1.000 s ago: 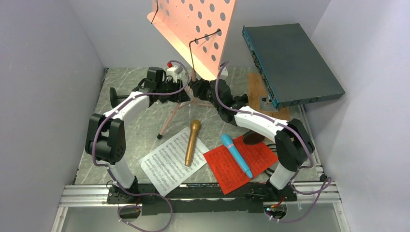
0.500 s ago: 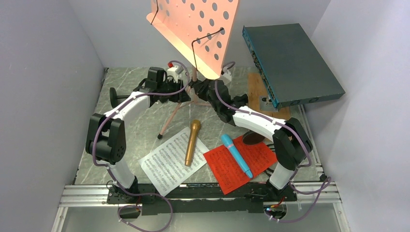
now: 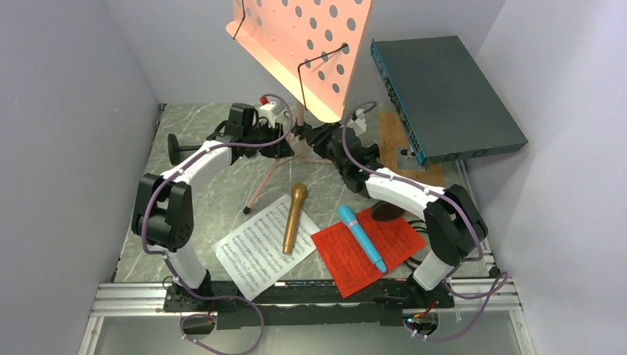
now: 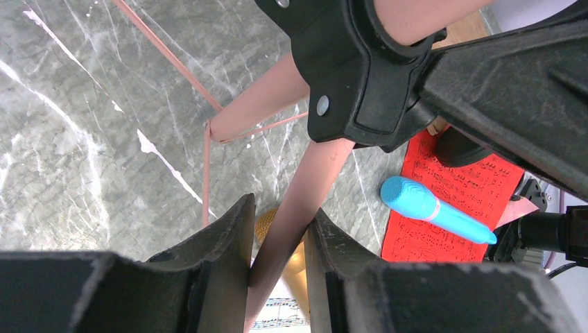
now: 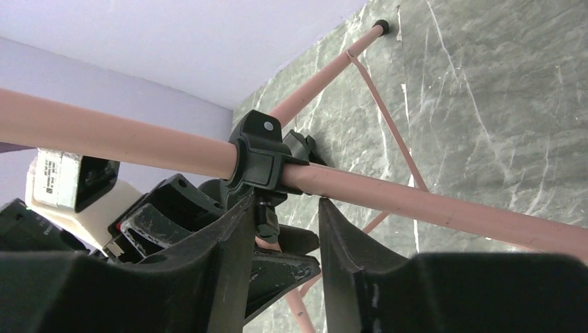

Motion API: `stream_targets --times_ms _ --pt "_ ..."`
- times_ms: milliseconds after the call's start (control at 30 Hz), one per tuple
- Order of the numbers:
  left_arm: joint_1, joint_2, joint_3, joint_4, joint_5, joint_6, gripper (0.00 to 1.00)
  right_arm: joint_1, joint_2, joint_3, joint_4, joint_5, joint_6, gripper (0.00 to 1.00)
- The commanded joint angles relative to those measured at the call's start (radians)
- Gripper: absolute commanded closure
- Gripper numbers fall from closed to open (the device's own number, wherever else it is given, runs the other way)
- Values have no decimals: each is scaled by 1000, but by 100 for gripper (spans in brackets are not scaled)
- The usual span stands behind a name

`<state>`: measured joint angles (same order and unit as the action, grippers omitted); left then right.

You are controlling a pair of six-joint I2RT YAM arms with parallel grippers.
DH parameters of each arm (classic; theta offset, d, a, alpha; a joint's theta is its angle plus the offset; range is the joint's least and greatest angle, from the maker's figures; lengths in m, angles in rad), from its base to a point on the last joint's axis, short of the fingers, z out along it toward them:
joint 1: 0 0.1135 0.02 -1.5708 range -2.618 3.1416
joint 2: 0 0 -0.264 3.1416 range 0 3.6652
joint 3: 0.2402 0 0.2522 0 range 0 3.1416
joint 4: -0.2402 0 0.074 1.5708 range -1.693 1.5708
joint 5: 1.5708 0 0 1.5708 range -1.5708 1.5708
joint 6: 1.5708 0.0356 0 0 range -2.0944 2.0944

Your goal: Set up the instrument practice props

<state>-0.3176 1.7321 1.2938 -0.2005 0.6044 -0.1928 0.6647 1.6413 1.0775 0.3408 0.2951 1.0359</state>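
Observation:
The pink hole-punched music desk [image 3: 307, 44] stands tilted at the back on pink tripod legs [image 3: 260, 185]. My left gripper [image 3: 287, 142] is shut on one leg [image 4: 291, 208] just below the black hub [image 4: 360, 83]. My right gripper [image 3: 316, 137] faces it from the right, and in its wrist view the right gripper [image 5: 284, 205] is open under the pink tube [image 5: 416, 205], with the black collar [image 5: 260, 159] and its knob beside the left finger. The gold microphone [image 3: 293, 218] lies on the white page [image 3: 255, 251]. The blue microphone [image 3: 361, 238] lies on the red page [image 3: 344, 251].
A black round-based pole [image 3: 174, 144] lies at the far left. A dark round base [image 3: 386, 212] shows under my right forearm. The dark-teal box [image 3: 444, 96] leans at the back right above a wooden board [image 3: 392, 133]. Grey walls close in three sides.
The music desk has swung a little to the right. My right wrist has moved right with it, and its jaws narrowed. The left grip is unchanged.

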Motion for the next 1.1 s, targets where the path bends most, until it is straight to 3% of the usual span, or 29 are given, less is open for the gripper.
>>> stream_targets --times_ms 0,100,267,533,833,1067 --pt "5 30 -12 -162 -37 -38 100 -66 -27 -52 -36 36 -3 60" --pt "5 33 -9 -162 -26 -45 100 -76 -26 -58 -4 -26 -41 50" --pt "5 37 -16 -167 -49 -26 100 -83 -43 -17 -90 -5 -108 41" --pt "3 52 -4 -183 -56 -20 100 -110 -72 -74 -71 6 -149 47" --pt "3 56 13 -188 -36 -29 100 -109 -107 -41 -108 -41 -342 52" --pt "3 78 6 -170 3 -56 100 -109 -97 -91 54 -234 -490 51"
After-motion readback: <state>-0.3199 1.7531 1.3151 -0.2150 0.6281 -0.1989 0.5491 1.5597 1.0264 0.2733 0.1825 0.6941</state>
